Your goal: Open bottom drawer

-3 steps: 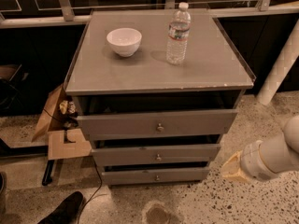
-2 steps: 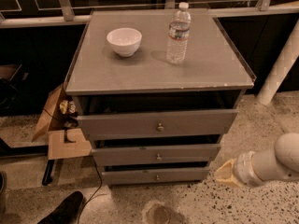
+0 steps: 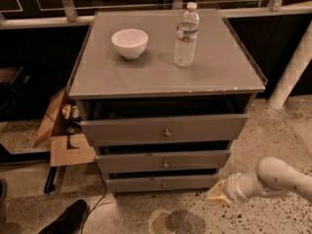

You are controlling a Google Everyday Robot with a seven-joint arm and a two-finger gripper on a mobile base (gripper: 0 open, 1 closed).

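A grey cabinet has three drawers. The bottom drawer [image 3: 163,184] is the slimmest front, lowest of the three, with a small round metal knob [image 3: 164,185] at its centre. It sits slightly out, like the two above it. My gripper [image 3: 217,193] is at the end of the white arm, low at the right, just right of the bottom drawer's right end and near the floor. It points left toward the cabinet and does not touch the knob.
A white bowl [image 3: 129,43] and a water bottle [image 3: 186,34] stand on the cabinet top [image 3: 165,77]. An open cardboard box [image 3: 66,135] sits left of the cabinet. A dark shoe [image 3: 66,220] lies bottom left. A white pole [image 3: 292,69] stands at right.
My arm has moved left and down, bringing the gripper closer to the lower right corner of the cabinet. The drawers have not moved.
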